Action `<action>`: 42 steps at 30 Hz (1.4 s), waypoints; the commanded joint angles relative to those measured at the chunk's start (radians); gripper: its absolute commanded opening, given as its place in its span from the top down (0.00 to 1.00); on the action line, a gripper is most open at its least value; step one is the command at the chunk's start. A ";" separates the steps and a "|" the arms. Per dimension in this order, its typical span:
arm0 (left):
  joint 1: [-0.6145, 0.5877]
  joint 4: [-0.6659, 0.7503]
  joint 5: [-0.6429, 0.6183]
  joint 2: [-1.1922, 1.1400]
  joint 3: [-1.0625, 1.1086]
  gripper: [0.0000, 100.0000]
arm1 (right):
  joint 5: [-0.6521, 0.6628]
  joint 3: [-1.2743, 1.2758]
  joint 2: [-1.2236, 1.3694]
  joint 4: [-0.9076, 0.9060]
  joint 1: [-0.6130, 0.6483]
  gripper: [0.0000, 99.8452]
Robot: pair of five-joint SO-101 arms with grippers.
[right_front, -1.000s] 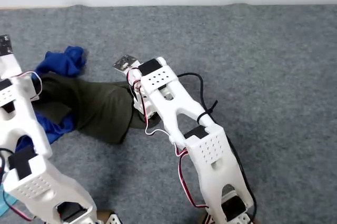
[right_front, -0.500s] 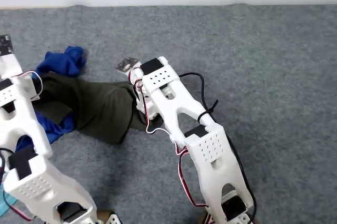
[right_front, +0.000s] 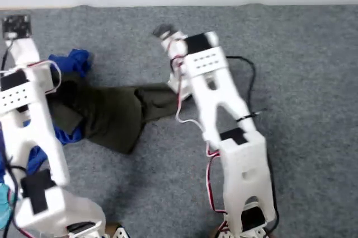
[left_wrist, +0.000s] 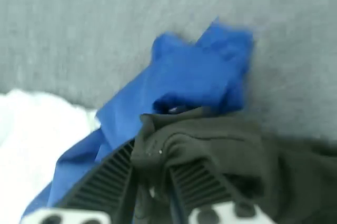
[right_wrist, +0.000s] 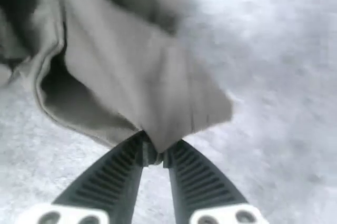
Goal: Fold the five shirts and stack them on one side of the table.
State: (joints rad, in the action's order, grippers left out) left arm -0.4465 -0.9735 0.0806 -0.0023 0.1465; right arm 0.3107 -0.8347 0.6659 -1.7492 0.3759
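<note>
So right now I've got both arms on the same olive shirt (right_front: 106, 117). It sits left of centre in the high view, strung out across the grey carpet (right_front: 291, 70) between the two arms. The right gripper (right_wrist: 157, 153) has its fingers pulled in narrow on a thin edge of the cloth, pinched right at the tips. The left gripper (left_wrist: 158, 163) has its fingers close together on a bunched lump at the other end, over by the left edge of the frame. My read on why it's held like this: a grip at each end lets me tension the shirt and spread it flat before any fold. It should also help peel it off the blue shirt (right_front: 70, 61), which is wadded up in the upper left and partly buried under the olive one. The olive shirt looks pretty rough, honestly. It's dark fabric, rumpled in the middle, with one narrow strip (sleeve or hem, can't tell which) running toward the right arm and a loose flap doubled over near the right fingers. The blue one is just a crumpled ball. Nothing looks folded or stacked, so I'd call this very early in the job.
</note>
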 commanded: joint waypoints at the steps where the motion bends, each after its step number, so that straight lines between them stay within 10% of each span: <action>1: 0.063 -0.034 -0.002 0.167 -0.013 1.00 | 0.009 -0.046 -0.139 -0.044 -0.077 0.99; 16: 0.454 -0.242 0.048 0.275 0.094 0.93 | 0.026 0.078 -0.140 -0.039 -0.191 0.99; 26: 0.276 -0.120 0.120 0.282 0.131 0.82 | 0.028 0.078 -0.119 -0.041 -0.216 0.99; 42: 0.161 -0.407 0.183 0.282 -0.344 0.78 | 0.023 0.078 -0.048 -0.039 -0.214 0.99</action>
State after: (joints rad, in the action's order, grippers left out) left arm -0.2961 -1.3265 0.2524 0.2232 -0.0928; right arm 0.3307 -0.7472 0.6306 -1.7507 0.1718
